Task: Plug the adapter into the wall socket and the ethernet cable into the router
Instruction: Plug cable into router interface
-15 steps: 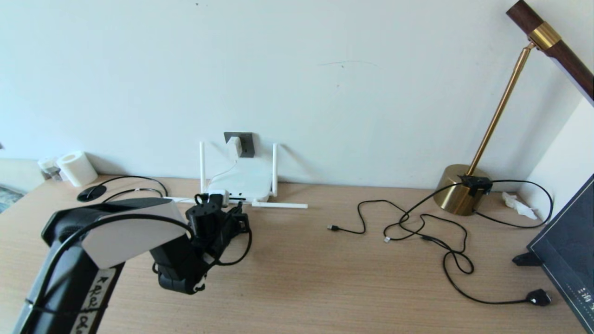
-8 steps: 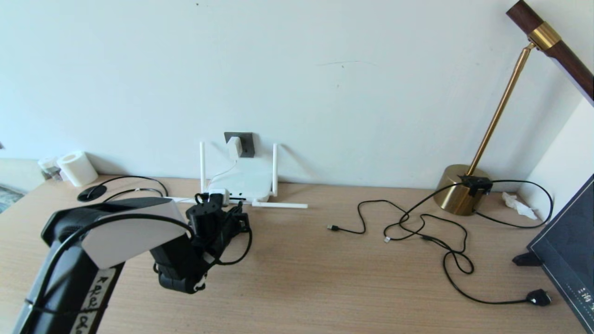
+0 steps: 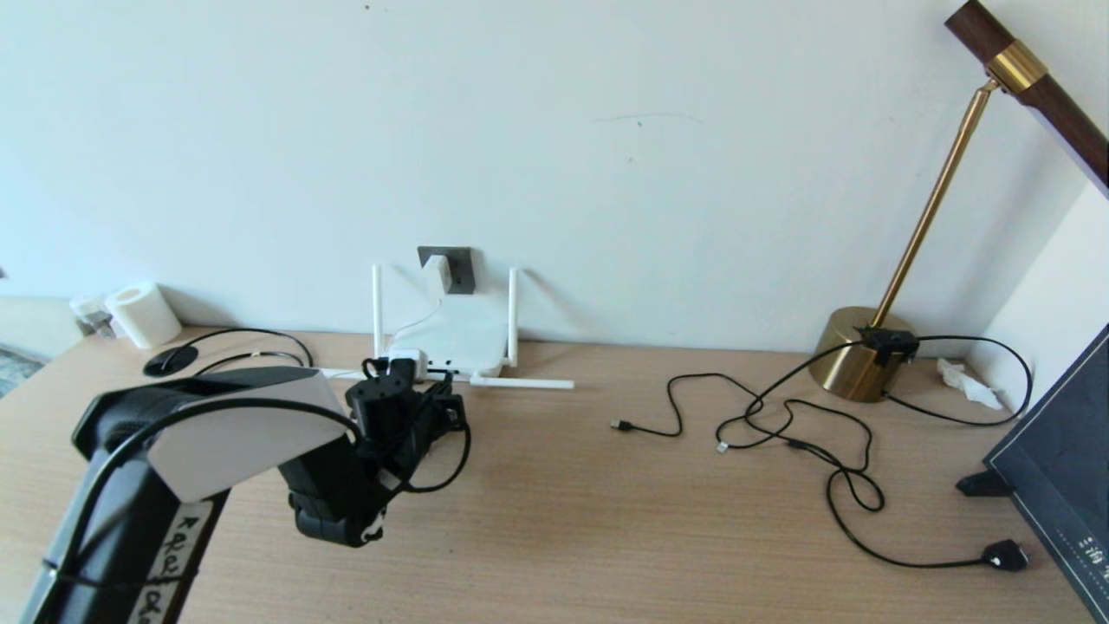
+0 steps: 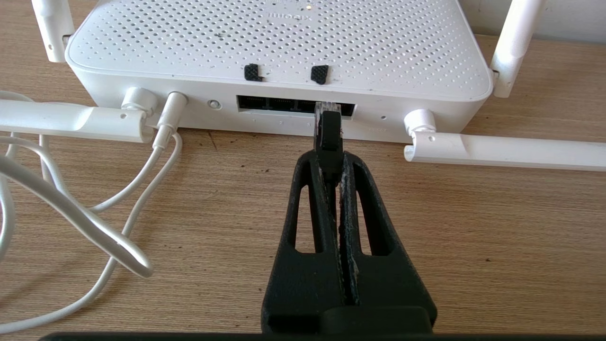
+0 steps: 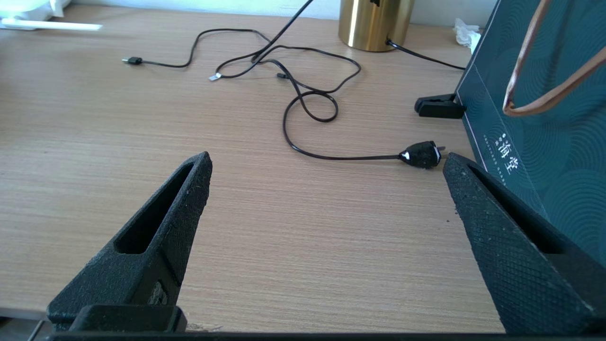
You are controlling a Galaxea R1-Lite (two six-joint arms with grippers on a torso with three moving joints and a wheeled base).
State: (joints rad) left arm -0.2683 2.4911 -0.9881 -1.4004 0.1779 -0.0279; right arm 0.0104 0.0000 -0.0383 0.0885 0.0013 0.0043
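Head view: pale wall [image 3: 606, 130] behind wooden desk [image 3: 606, 520]; left pincer [image 4: 331, 158] clamped on ethernet cable [image 4: 328, 128], right pincer [image 5: 326, 166] apart.

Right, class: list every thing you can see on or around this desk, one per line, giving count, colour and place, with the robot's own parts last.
Router: one, white, on the desk against the wall.
Adapter: one, white, plugged into the wall socket.
Wall socket: one, dark grey, on the wall above the router.
Ethernet cable: one, black, its clear plug at the router's ports.
White cord: one, looped on the desk beside the router.
Lamp: one, brass, far corner.
Thin black cables: several, tangled near the lamp.
Paper roll: one, white, far left.
Dark teal bag: one, desk's right edge.
Desk: one, light wood.
Left gripper: black, shut on the ethernet cable.
Right gripper: black, open above the desk.
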